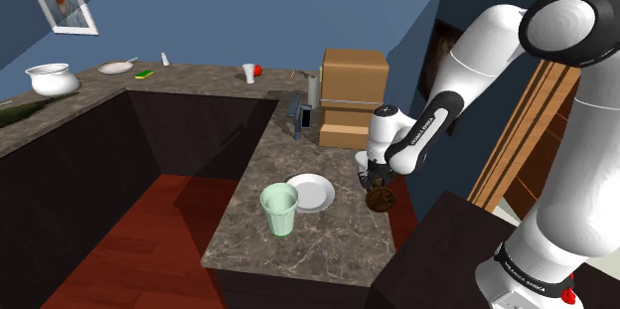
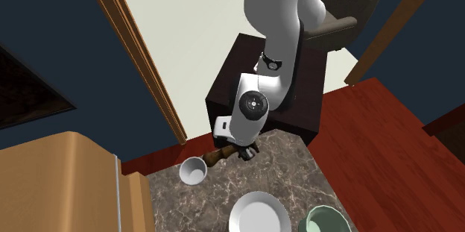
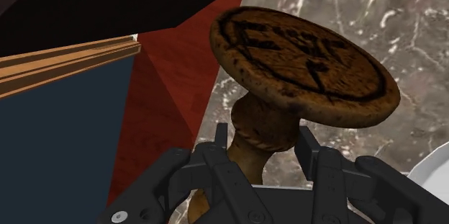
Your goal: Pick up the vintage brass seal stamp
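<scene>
**Stone counter (image 1: 248, 228): stamp (image 3: 306, 60) in grip**

Wrist view: my gripper (image 3: 262, 150) is clamped on the brown stamp's turned neck, and its round engraved face is tipped toward the camera. Shoulder view places the stamp (image 1: 379, 199) at the counter's edge nearest my stand, near a white plate (image 1: 316, 194) and a green cup (image 1: 279, 208). Second exterior view adds a white cup (image 2: 192, 169) just beside the stamp (image 2: 216, 155).

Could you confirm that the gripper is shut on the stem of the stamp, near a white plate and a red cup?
Not quite: the cup is pale green, as the shoulder view shows. The gripper is shut on the stem of the stamp, near the white plate.
</scene>
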### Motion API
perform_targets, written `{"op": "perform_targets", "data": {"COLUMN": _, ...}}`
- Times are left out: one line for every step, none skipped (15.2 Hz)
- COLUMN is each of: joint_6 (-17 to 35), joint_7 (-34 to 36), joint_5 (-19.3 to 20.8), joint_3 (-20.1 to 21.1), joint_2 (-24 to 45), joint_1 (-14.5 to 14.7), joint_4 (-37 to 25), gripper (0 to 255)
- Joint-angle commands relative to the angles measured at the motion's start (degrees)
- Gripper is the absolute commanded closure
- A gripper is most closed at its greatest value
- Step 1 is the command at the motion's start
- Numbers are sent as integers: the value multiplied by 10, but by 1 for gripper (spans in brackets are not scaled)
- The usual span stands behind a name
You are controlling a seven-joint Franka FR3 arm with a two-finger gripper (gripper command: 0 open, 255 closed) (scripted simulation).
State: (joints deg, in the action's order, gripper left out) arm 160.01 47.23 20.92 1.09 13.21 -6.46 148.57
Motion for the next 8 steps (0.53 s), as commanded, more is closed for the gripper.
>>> {"op": "perform_targets", "data": {"joint_6": -14, "joint_7": -9, "joint_5": -11, "joint_3": 6, "joint_2": -19, "joint_1": -3, "joint_4": 5, "gripper": 255}}
{"op": "perform_targets", "data": {"joint_6": -21, "joint_7": -14, "joint_5": -17, "joint_3": 9, "joint_2": -28, "joint_1": -5, "joint_4": 7, "gripper": 255}}
{"op": "perform_targets", "data": {"joint_6": -29, "joint_7": -20, "joint_5": -23, "joint_3": 12, "joint_2": -38, "joint_1": -6, "joint_4": 8, "gripper": 255}}
{"op": "perform_targets", "data": {"joint_6": -37, "joint_7": -25, "joint_5": -29, "joint_3": 14, "joint_2": -47, "joint_1": -8, "joint_4": 9, "gripper": 255}}
{"op": "perform_targets", "data": {"joint_6": -45, "joint_7": -30, "joint_5": -35, "joint_3": 17, "joint_2": -56, "joint_1": -8, "joint_4": 10, "gripper": 255}}
{"op": "perform_targets", "data": {"joint_6": -53, "joint_7": -35, "joint_5": -41, "joint_3": 19, "joint_2": -65, "joint_1": -9, "joint_4": 11, "gripper": 255}}
{"op": "perform_targets", "data": {"joint_6": -54, "joint_7": -36, "joint_5": -42, "joint_3": 19, "joint_2": -67, "joint_1": -9, "joint_4": 11, "gripper": 255}}
{"op": "perform_targets", "data": {"joint_6": -54, "joint_7": -36, "joint_5": -42, "joint_3": 19, "joint_2": -67, "joint_1": -9, "joint_4": 11, "gripper": 255}}
